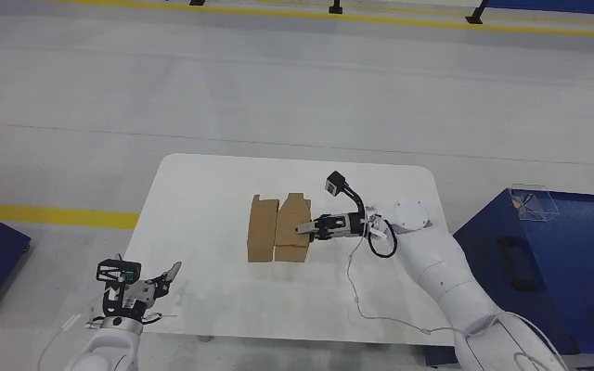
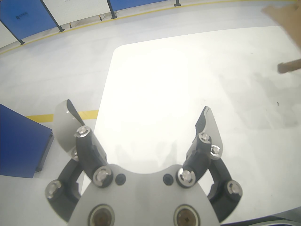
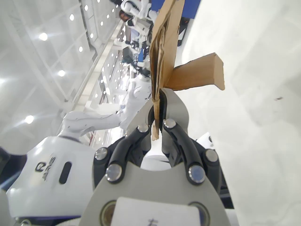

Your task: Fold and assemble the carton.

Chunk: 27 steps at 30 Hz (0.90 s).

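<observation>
Top view: the carton (image 1: 277, 229) is being held near the middle of the white table (image 1: 204, 190), as a flattened brown piece with two notched flaps along its far edge. The right arm is being extended from the table's right side towards the left, forearm roughly level. The right gripper (image 1: 307, 228) is being kept at the carton's right edge.

Right wrist view: the right gripper (image 3: 160, 99) is being pressed narrow on that edge, with the layered cardboard of the carton (image 3: 164, 48) pinched between both fingers. One folded flap is being let stick out from the panel towards the table side. Whether the carton is touching the table cannot be told.

Top view: the left gripper (image 1: 162, 292) is being held over the near left corner of the table, pointed towards the far right, well apart from the carton.

Left wrist view: the left gripper (image 2: 138, 105) is being held wide, with nothing between its fingers, above bare table (image 2: 176, 78). A blurred brown part of the carton (image 2: 289, 66) is being caught at the frame edge.
</observation>
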Each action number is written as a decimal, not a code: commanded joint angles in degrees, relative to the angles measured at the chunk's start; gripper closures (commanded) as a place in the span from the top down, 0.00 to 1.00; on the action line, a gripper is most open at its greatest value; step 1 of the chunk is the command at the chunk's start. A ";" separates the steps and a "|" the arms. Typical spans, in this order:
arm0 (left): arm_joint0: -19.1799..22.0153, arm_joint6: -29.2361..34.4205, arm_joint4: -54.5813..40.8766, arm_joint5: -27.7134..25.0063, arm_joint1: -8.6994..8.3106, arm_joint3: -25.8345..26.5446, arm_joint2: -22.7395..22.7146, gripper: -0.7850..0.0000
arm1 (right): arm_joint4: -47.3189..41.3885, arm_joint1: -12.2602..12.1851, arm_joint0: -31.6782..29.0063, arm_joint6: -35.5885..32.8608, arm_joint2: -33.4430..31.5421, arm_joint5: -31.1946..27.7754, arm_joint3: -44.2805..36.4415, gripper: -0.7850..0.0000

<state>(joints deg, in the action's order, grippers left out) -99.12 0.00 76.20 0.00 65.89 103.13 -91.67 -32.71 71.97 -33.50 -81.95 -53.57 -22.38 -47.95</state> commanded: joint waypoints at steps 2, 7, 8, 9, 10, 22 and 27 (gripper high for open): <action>0.00 0.00 0.00 0.00 0.00 0.00 0.00 1.00 | -2.66 -3.80 -2.64 -5.86 -7.25 5.87 -14.00 0.00; 0.00 0.00 0.00 0.00 0.00 0.00 0.00 1.00 | -3.30 -8.51 -7.87 -6.06 -14.64 6.09 -30.20 0.00; 0.00 0.00 0.00 0.00 0.00 0.00 0.00 1.00 | -3.60 -9.25 -8.59 -6.06 -15.66 6.10 -31.91 0.00; 0.00 0.00 0.00 0.00 0.00 0.00 0.00 1.00 | -4.13 -9.91 -9.17 -6.06 -16.44 6.13 -33.20 0.00; 0.00 0.00 0.00 0.00 0.00 0.00 0.00 1.00 | -4.62 -10.51 -9.53 -6.06 -16.97 6.50 -34.28 0.00; 0.00 0.00 0.00 0.00 0.00 0.00 0.00 1.00 | -7.51 -13.40 -10.52 -6.06 -18.12 7.93 -36.47 0.00; 0.00 0.00 0.00 0.00 0.00 0.00 0.00 1.00 | -7.51 -13.40 -10.52 -6.06 -18.12 7.93 -36.47 0.00</action>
<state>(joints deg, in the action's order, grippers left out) -99.12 0.00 76.20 0.00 65.89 103.13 -91.67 -40.22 58.57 -44.01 -88.00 -71.69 -14.45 -84.43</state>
